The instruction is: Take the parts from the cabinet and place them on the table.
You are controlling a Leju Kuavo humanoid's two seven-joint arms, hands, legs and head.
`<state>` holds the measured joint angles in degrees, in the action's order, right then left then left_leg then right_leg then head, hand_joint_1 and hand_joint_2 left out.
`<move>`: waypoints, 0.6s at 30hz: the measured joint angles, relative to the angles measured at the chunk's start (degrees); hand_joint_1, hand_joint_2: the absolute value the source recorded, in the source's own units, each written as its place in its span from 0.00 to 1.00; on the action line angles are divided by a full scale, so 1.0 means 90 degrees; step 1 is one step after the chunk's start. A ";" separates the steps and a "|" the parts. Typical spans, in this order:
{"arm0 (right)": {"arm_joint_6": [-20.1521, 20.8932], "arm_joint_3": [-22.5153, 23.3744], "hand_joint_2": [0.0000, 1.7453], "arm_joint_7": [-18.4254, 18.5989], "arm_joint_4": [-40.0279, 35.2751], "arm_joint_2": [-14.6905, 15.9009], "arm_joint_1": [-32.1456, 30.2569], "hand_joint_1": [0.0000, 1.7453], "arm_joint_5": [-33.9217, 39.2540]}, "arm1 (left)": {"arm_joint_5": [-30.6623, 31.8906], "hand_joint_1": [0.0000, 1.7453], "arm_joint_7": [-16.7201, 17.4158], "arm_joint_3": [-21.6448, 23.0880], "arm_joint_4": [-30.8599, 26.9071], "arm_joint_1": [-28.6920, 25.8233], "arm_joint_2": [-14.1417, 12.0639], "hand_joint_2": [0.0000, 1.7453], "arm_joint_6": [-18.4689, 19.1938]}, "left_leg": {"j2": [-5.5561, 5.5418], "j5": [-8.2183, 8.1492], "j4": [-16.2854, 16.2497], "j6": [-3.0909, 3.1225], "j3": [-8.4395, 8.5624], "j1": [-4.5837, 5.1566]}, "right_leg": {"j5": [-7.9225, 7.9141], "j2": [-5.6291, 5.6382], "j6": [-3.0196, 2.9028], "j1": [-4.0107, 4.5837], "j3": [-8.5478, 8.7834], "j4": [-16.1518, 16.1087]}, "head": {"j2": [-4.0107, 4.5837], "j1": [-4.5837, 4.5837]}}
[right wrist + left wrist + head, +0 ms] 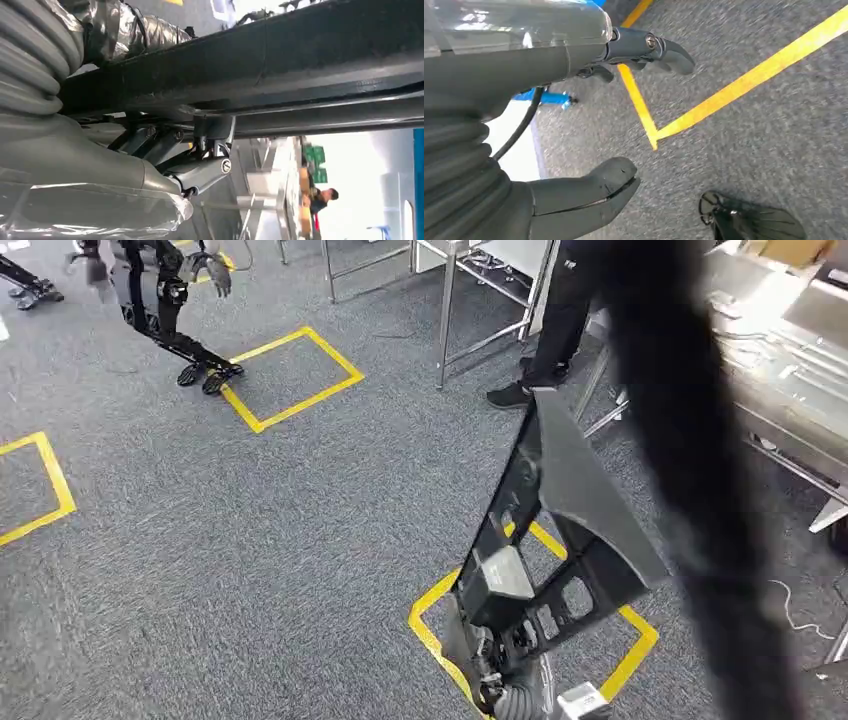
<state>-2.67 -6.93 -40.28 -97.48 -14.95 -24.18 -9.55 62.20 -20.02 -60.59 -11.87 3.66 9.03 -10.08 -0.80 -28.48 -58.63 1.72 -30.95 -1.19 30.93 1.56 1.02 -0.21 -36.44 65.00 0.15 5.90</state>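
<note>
The right hand is clamping its fingers around the lower end of the black part, gripping low so the long panel is standing upright and staying off the carpet on the way to the table. The left hand is hanging with its fingers apart, holding nothing.

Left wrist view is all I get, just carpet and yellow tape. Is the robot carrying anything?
Observer: Yes. The right hand holds a long black part, its far end raised above the grey carpet.
Operator: Is the left hand helping?
Observer: No. The left hand holds nothing, fingers apart.
Operator: Is a table anywhere near?
Observer: A metal table stands ahead on the right, and a person's dark legs are beside it.
</note>
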 joint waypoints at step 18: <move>0.0029 0.0005 1.00 0.0002 -0.0029 -0.0034 -0.0043 1.00 -0.0112 | 0.0080 0.00 -0.0126 0.0000 -0.0002 -0.0006 0.0010 1.00 0.0119 | 0.0148 -0.1071 -0.1772 -0.0285 -0.0636 0.0023 | -0.0436 -0.0004 -0.0330 0.0009 0.0463 -0.0806 | 0.0000 -0.0002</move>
<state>-2.40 -6.88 -40.26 -97.74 -15.26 -24.56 -10.56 62.93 -21.16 -60.59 -11.89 3.60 9.11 -9.01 0.53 -38.11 -74.58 -0.85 -36.68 -0.98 27.01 1.52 -1.96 -0.13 -32.27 57.75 0.15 5.88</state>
